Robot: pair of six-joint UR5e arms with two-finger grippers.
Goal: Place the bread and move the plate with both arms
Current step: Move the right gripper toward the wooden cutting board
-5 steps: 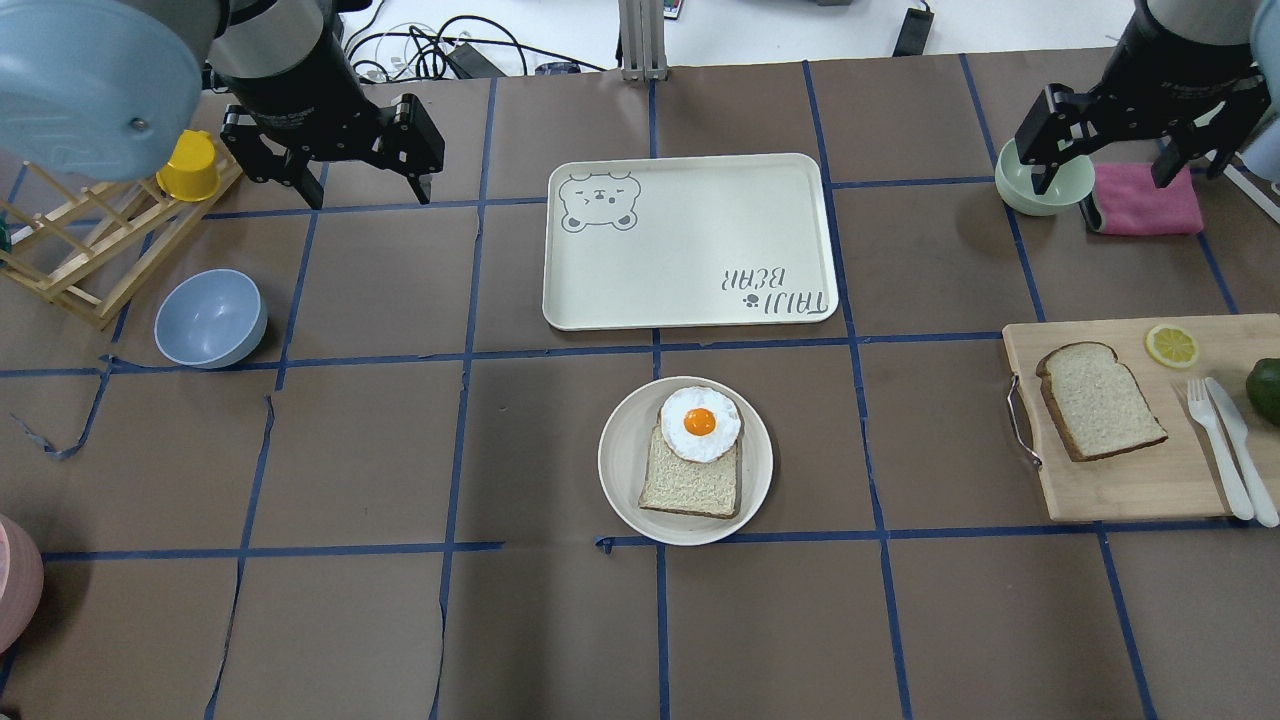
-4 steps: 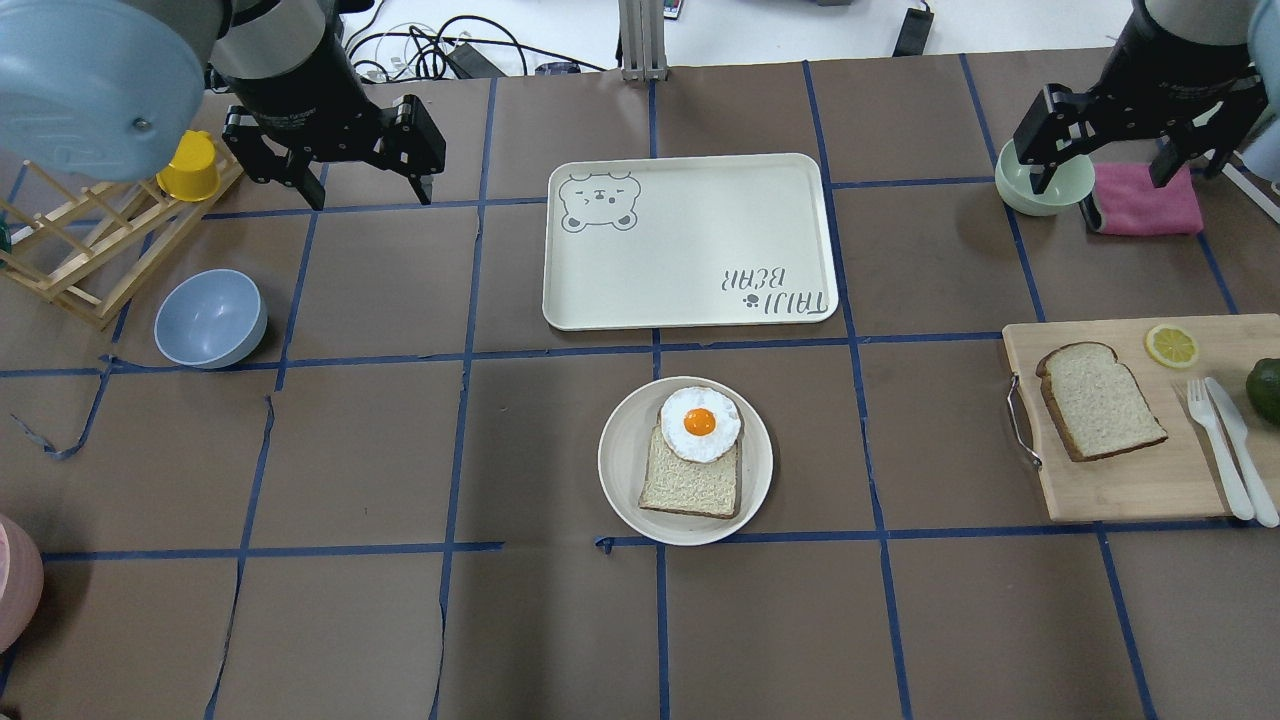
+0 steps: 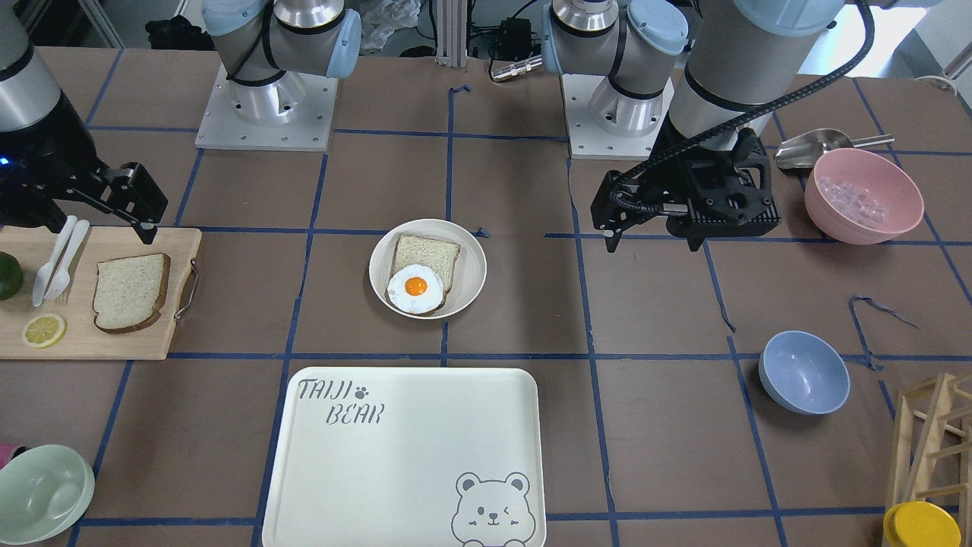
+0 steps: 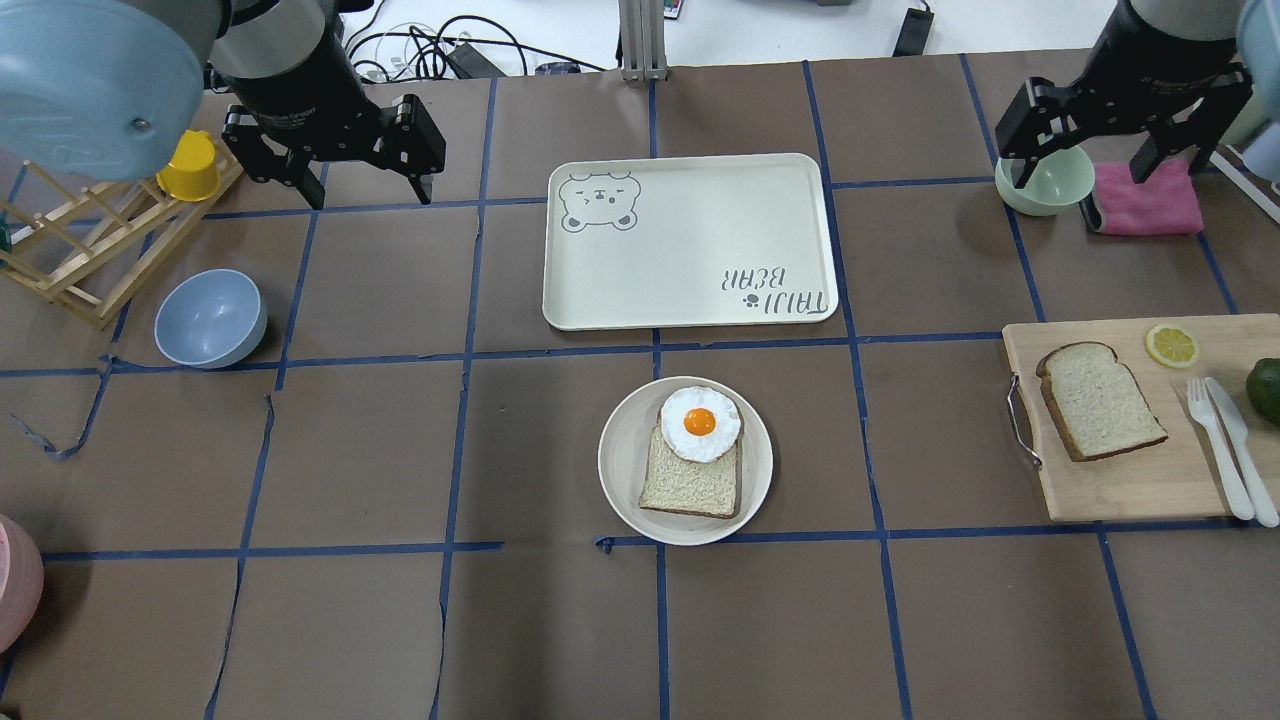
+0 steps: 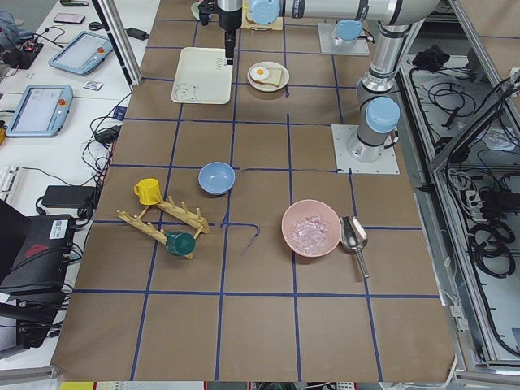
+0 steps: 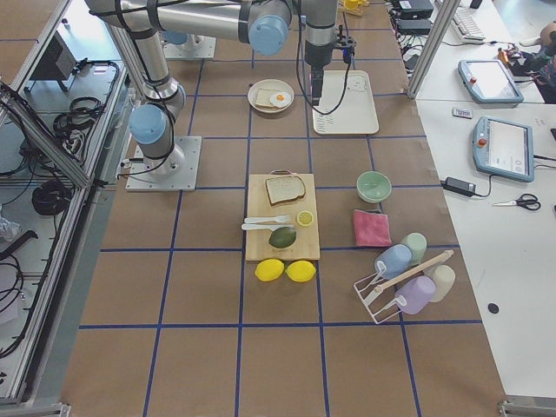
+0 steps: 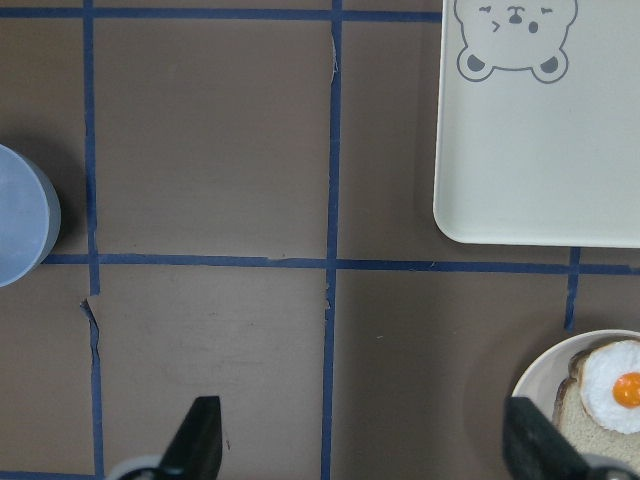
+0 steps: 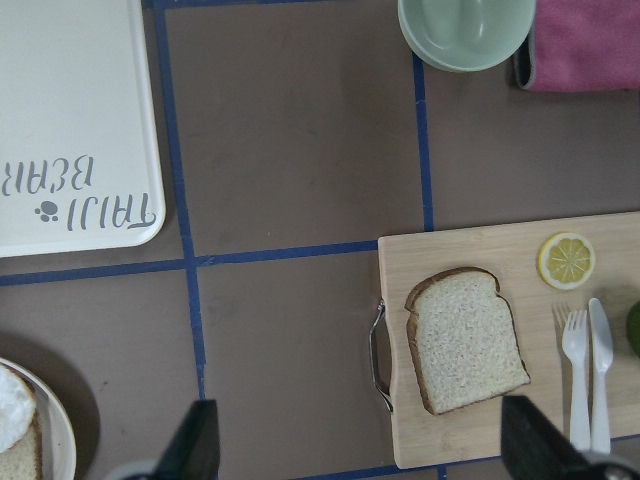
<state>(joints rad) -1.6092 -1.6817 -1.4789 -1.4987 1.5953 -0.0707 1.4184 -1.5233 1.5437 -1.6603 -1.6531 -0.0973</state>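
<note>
Bread (image 4: 1100,400) lay diagonally on cutting board (image 4: 1130,480), rounded top toward tray (image 4: 690,250); left gripper (image 4: 370,192) and right gripper (image 4: 1080,175) spread wide, empty.

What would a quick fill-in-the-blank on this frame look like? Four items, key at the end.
1. The bread lies on the wooden ____ near a lemon slice.
2. On the plate, a fried ____ lies on a second slice.
3. The left gripper and the right gripper are both ____, holding nothing.
4. The tray carries a drawing of a ____.
Missing words: cutting board; egg; open; bear.
</note>
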